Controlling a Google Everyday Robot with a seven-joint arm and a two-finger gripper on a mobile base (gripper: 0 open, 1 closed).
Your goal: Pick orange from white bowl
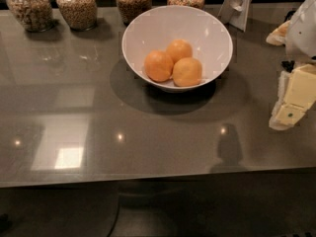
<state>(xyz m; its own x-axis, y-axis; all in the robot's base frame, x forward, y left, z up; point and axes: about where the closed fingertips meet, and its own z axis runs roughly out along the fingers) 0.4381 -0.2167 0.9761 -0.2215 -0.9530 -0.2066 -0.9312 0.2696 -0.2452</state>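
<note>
The white bowl [148, 26] stands on the grey counter, back of centre. Three oranges lie in it, touching each other. The orange [187, 71], paler and yellower, is at the front right. A deeper reddish-orange one [158, 65] is at the front left and a smaller mid-orange one [178, 50] sits behind them. My gripper [287, 113], cream-coloured under a white arm, hangs at the right edge of the view. It is well to the right of the bowl, apart from it, well above the counter and holding nothing.
Several glass jars of grains [76, 6] line the back edge of the counter. A white stand [239, 6] is at the back right, near a pale object [278, 33]. The counter's front edge [148, 177] runs across the lower view.
</note>
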